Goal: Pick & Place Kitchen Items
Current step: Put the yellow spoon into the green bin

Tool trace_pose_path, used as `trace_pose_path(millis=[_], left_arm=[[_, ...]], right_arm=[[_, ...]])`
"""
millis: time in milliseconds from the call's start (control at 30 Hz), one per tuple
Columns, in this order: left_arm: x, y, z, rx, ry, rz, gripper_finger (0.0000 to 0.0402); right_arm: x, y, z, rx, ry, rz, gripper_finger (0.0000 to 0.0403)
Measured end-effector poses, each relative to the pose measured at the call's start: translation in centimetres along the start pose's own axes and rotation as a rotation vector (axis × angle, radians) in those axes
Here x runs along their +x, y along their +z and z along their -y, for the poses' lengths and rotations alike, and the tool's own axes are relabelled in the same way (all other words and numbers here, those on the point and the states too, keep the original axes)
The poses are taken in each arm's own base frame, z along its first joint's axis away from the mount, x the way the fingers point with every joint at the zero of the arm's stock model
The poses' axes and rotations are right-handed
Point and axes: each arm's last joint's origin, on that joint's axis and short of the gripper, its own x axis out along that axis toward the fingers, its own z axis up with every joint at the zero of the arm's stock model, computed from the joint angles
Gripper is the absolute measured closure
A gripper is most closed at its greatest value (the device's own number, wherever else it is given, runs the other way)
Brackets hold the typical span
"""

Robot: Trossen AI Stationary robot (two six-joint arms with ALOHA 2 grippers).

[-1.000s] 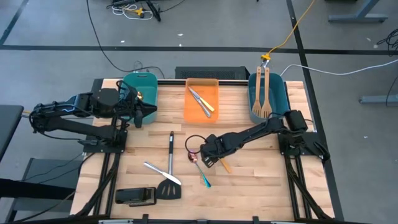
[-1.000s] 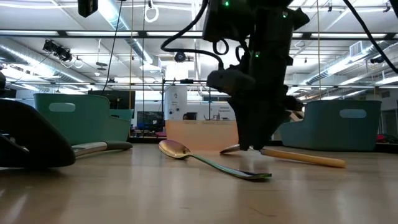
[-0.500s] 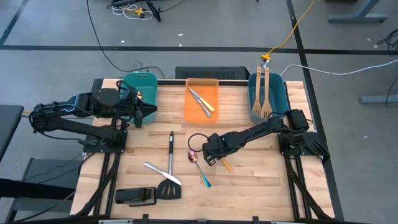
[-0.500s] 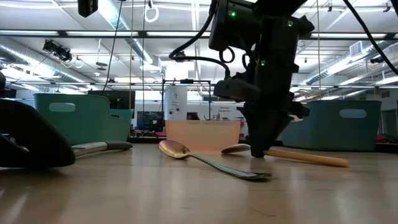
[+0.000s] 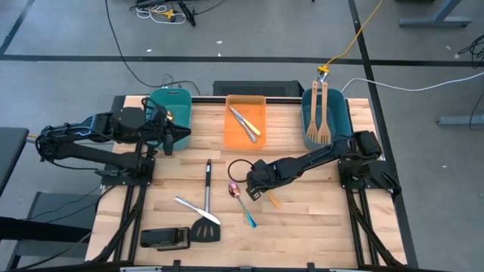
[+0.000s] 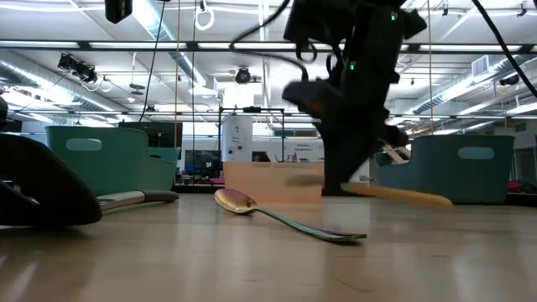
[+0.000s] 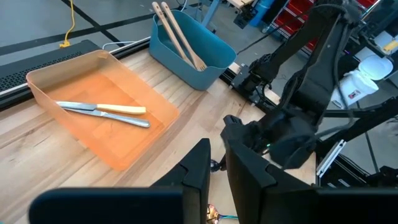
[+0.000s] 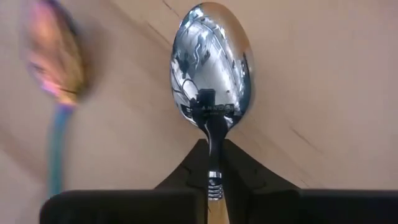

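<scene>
My right gripper (image 5: 257,192) is at mid-table, shut on a shiny spoon (image 8: 211,68) with a pale wooden handle (image 6: 413,195). Just to its left a rainbow-tinted spoon (image 5: 240,199) with a teal handle lies flat on the wood, also seen in the low view (image 6: 277,216). A black spatula with a steel handle (image 5: 207,204) and a silver utensil (image 5: 189,204) lie farther left. My left gripper (image 5: 180,140) hovers by the left teal bin (image 5: 169,104) with a narrow gap and nothing between its fingers (image 7: 202,163). My right gripper pinches the shiny spoon's thin neck (image 8: 213,138), just behind the bowl, between its two fingers. The fingers come from above, pointing down. The spoon sits roughly level, bowl toward the table's left and handle trailing right, raised a little off the wood.
An orange bin (image 5: 236,136) holding a few utensils stands at the far middle. A teal bin (image 5: 337,121) with two wooden spatulas stands at the far right. A flat black block (image 5: 165,239) lies near the front left edge.
My right gripper has taken hold of the shiny spoon and risen. The spoon, which lay with bowl and handle on the table, is now lifted slightly. The rainbow-tinted spoon has stayed where it was.
</scene>
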Motion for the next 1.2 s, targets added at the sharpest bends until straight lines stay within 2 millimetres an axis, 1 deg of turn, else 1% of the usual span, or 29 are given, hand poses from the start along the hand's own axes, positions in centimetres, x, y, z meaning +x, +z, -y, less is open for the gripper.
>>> trace_pose_path(millis=[133,333,500,667,833,900,1033,1200], left_arm=[[0.0,0.0,0.0,-0.001,0.0,0.0,0.0344],[0.0,0.0,0.0,-0.002,0.0,0.001,0.0344],[0.0,0.0,0.1,-0.009,-0.01,0.002,0.0344],[0.4,0.3,0.7,-0.008,-0.095,-0.008,0.0344],[1.7,0.2,2.2,0.052,-0.206,-0.022,0.0344],[2.4,0.2,3.1,0.088,-0.268,-0.018,0.0344],[3.5,-0.1,4.9,0.154,-0.384,-0.001,0.0344],[5.1,-0.6,6.9,0.226,-0.467,0.032,0.0344]], right_arm=[[-1.5,0.3,-0.3,-0.013,0.042,0.06,0.0377],[-5.0,0.5,-0.8,-0.036,0.131,0.187,0.0377],[-8.5,0.8,-1.5,-0.079,0.259,0.331,0.0377],[-11.9,1.3,-2.6,-0.155,0.438,0.494,0.0377],[-14.5,1.6,-3.3,-0.233,0.576,0.632,0.0377],[-15.3,1.7,-3.5,-0.259,0.623,0.675,0.0377],[-16.2,1.9,-4.0,-0.315,0.704,0.741,0.0378],[-17.3,2.2,-4.5,-0.389,0.821,0.82,0.0378]])
